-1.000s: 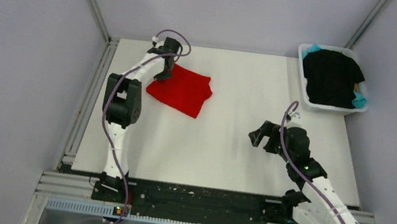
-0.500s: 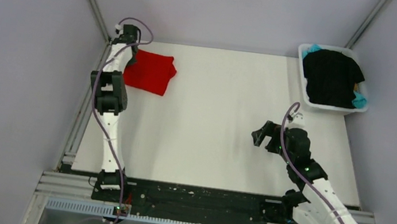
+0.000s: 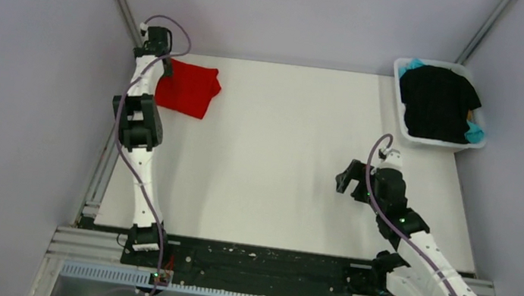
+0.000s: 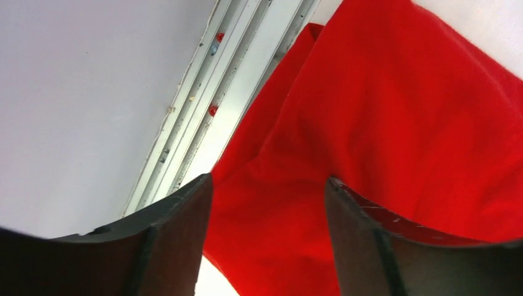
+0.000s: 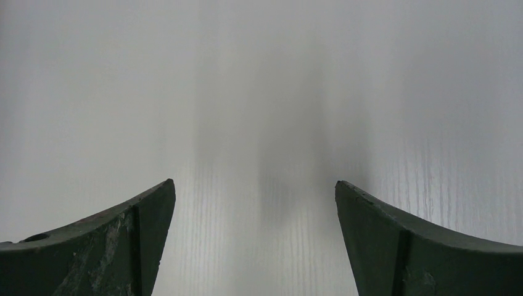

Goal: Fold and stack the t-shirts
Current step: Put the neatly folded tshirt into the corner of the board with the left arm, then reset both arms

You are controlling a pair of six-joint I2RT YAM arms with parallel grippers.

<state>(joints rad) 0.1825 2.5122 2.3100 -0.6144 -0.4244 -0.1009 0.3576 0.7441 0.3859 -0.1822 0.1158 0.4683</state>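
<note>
The folded bright red t-shirt [image 3: 188,89] lies flat at the table's far left corner, beside the side rail. My left gripper [image 3: 165,66] hovers at the shirt's left edge. In the left wrist view its jaws [image 4: 269,180] stand apart, with the red cloth [image 4: 395,123] lying slack under and beyond them. A black t-shirt [image 3: 437,102] is heaped in the white tub [image 3: 439,143] at the far right, and teal cloth [image 3: 475,133] pokes out beneath it. Low over bare table at the right, my right gripper [image 3: 347,176] is wide open and holds nothing [image 5: 255,182].
An aluminium rail [image 3: 109,151] runs along the table's left edge, right next to the red shirt, and shows close up in the left wrist view [image 4: 203,111]. Grey walls enclose the white table [image 3: 288,159] on three sides.
The left arm pulled the red shirt from the middle-left to the far left corner, then its jaws opened and let the cloth go. The right arm barely moved.
</note>
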